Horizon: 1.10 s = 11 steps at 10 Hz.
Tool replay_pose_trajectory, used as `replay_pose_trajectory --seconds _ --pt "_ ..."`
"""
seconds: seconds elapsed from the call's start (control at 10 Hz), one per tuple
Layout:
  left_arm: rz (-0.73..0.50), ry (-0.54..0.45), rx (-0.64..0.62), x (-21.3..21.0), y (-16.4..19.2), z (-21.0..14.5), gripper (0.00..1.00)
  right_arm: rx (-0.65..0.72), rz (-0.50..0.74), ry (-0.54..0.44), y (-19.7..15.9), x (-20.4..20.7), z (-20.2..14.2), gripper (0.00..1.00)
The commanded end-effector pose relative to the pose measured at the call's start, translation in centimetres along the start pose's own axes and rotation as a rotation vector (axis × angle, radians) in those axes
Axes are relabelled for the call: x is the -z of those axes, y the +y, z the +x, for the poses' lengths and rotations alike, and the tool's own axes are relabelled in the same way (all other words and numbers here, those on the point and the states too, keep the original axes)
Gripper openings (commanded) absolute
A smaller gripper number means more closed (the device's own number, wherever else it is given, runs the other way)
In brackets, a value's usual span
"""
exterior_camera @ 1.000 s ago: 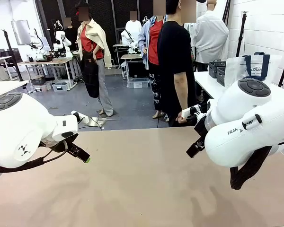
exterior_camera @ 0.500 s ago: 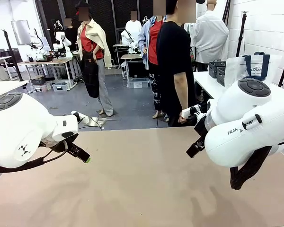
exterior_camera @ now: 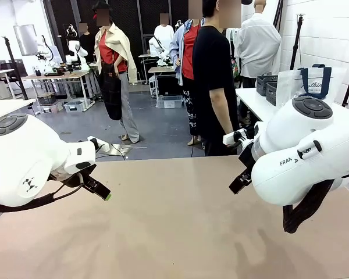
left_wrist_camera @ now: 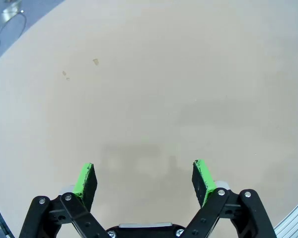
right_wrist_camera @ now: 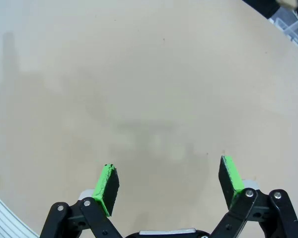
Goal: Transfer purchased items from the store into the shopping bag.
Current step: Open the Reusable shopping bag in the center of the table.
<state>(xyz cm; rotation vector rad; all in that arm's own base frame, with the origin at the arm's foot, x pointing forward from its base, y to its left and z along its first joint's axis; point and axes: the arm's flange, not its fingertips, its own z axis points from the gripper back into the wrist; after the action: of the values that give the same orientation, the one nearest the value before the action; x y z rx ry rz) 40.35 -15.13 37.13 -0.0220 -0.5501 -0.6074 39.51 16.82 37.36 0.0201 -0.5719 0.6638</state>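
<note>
Left wrist view: I see left gripper [left_wrist_camera: 144, 174] fingers wide open, holding nothing; right gripper [right_wrist_camera: 170, 181] likewise, both above table [left_wrist_camera: 154, 74].

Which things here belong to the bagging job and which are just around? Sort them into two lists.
For the job: shopping bag, dark grey baskets beside it, left gripper and right gripper, both open above the brown table.
Just around: person in black at the far side, white side table under the bag.
</note>
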Motion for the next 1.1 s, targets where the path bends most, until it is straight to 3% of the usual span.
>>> replay_pose_trajectory --seconds 0.0,1.0 --pt "0.000 0.000 -0.001 0.00 0.06 -0.02 1.00 0.000 0.000 0.000 -0.01 0.00 0.00 1.00" --pt "0.000 0.000 -0.001 0.00 0.06 -0.02 1.00 0.000 0.000 0.000 -0.01 0.00 0.00 1.00"
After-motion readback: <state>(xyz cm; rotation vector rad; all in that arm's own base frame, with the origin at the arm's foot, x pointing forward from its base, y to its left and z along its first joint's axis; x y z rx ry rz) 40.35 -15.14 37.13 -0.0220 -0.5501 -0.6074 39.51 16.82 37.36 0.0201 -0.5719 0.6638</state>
